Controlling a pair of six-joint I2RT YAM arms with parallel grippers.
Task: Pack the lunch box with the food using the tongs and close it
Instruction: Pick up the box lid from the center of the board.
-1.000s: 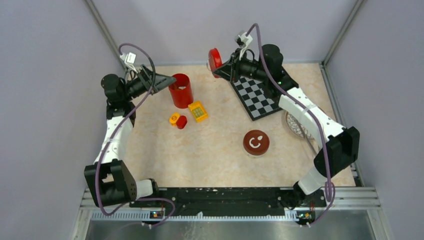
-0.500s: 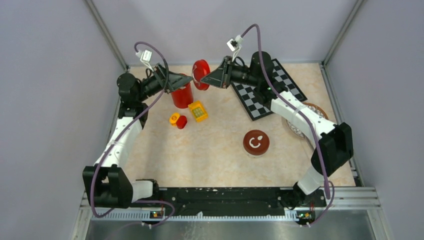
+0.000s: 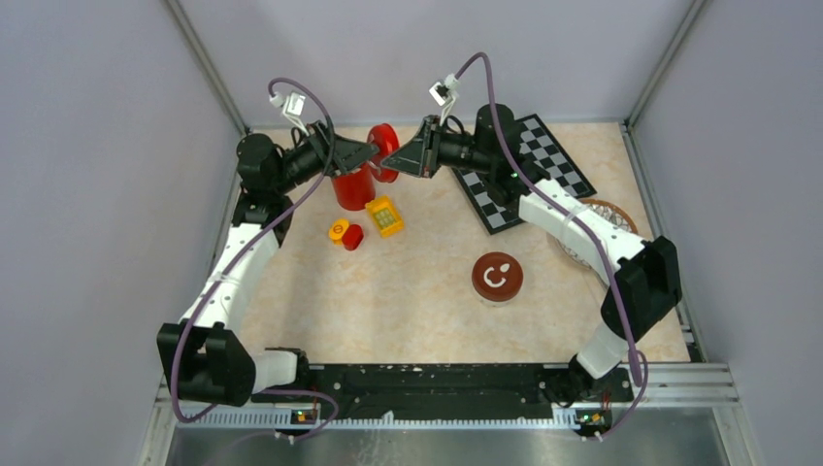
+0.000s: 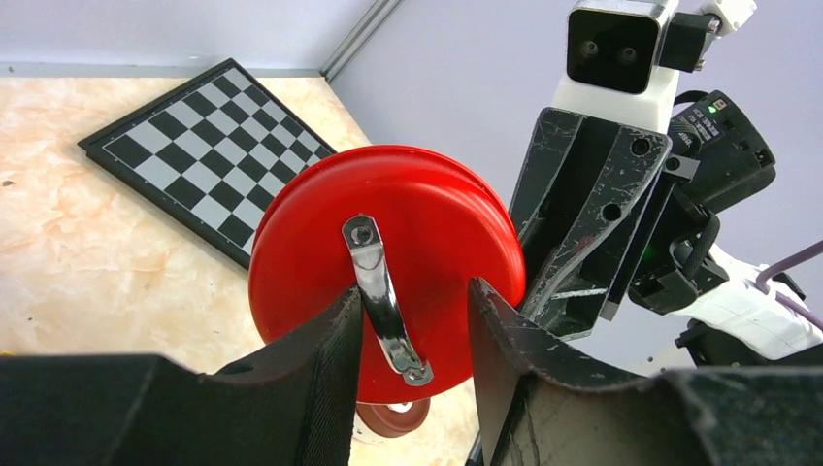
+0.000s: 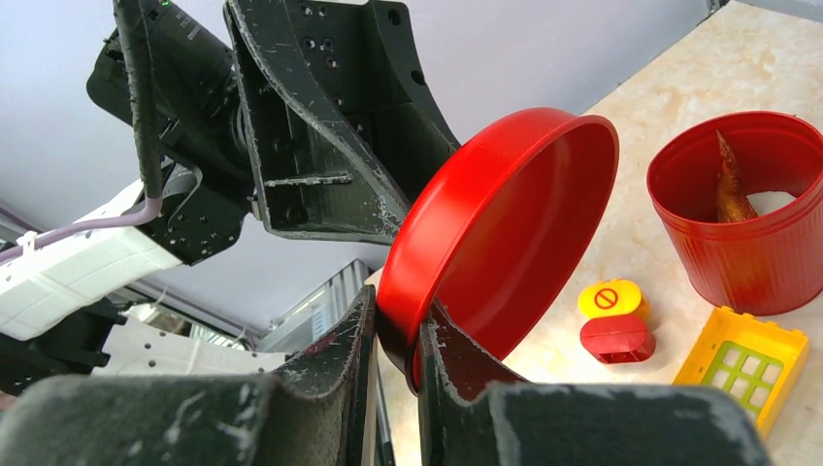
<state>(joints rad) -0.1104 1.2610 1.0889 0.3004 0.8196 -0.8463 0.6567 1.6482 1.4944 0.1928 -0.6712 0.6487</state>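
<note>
My right gripper (image 3: pixel 398 160) (image 5: pixel 398 306) is shut on the rim of a red lid (image 3: pixel 385 144) (image 5: pixel 514 223), holding it on edge in the air at the back. The lid's steel handle (image 4: pixel 380 291) faces my left gripper (image 3: pixel 374 155) (image 4: pixel 412 291), whose open jaws straddle it. The handle rests against one finger, with a gap to the other. Below stands the lunch box, a tall red cup (image 3: pixel 351 186) (image 5: pixel 738 223) with an orange-brown food piece (image 5: pixel 733 189) inside. A round, shallow, reddish-brown thing sits at centre right. The tongs are out of view.
A chessboard (image 3: pixel 524 170) lies at the back right, and a patterned plate (image 3: pixel 580 243) sits partly under the right arm. A yellow grid block (image 3: pixel 385 215) and small yellow (image 3: pixel 339 230) and red (image 3: pixel 352 237) blocks lie just in front of the red cup.
The right arm carried the red lid leftward from the back to above the red cup. The left gripper moved right to meet it, and its jaws narrowed around the handle.
</note>
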